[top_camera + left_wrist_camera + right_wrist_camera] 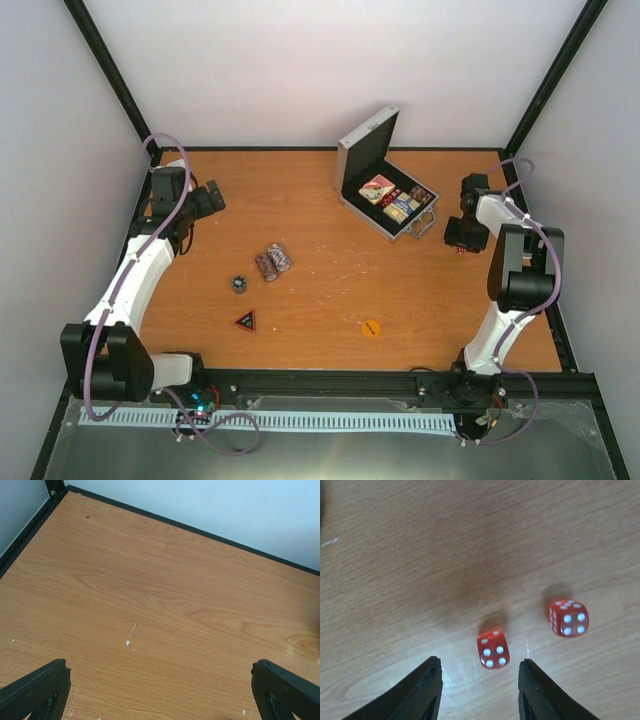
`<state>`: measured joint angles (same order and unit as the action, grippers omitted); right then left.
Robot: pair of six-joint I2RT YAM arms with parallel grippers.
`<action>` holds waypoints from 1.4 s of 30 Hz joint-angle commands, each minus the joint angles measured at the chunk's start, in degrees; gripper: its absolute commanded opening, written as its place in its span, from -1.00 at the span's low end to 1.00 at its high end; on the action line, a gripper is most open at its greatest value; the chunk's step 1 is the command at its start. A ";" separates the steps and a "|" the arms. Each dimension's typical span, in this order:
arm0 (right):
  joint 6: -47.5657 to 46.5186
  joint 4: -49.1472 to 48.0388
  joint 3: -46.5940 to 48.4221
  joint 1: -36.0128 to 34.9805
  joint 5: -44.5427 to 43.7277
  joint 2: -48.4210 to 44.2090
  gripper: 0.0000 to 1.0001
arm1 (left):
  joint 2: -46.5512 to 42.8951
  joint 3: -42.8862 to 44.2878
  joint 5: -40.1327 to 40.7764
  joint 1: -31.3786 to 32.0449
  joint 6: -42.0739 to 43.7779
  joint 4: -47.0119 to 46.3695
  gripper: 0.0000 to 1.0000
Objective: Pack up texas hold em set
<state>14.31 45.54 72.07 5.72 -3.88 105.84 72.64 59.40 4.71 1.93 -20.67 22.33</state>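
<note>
A small red die (493, 649) lies on the wooden table (395, 555) between the parted fingertips of the right gripper (480, 662), which grips nothing. A second red die (568, 618) sits near it outside the fingers, both just right of the open silver case (368, 145), by its handle. The case holds a card deck (377, 188) and chips (410, 203). Toward the arms from it lie two striped chip stacks (273, 262), a red-edged triangle (245, 321) and an orange disc (371, 328), its marking too small to read, while far left of it the left gripper (160, 670) hangs spread wide, holding nothing.
</note>
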 commanded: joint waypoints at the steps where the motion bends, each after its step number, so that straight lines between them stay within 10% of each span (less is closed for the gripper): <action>1: -4.01 0.18 3.21 0.43 -0.50 2.36 -0.15 | -0.88 0.28 0.19 0.05 0.43 -0.60 0.99; 42: -5.57 1.52 1.27 0.43 -3.59 4.46 -0.86 | 0.18 0.46 0.21 0.00 -0.17 -0.17 0.99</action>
<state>8.82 46.65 74.72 5.76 -6.83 110.63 72.75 59.37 5.10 1.93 -20.93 22.33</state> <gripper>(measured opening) 0.165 0.997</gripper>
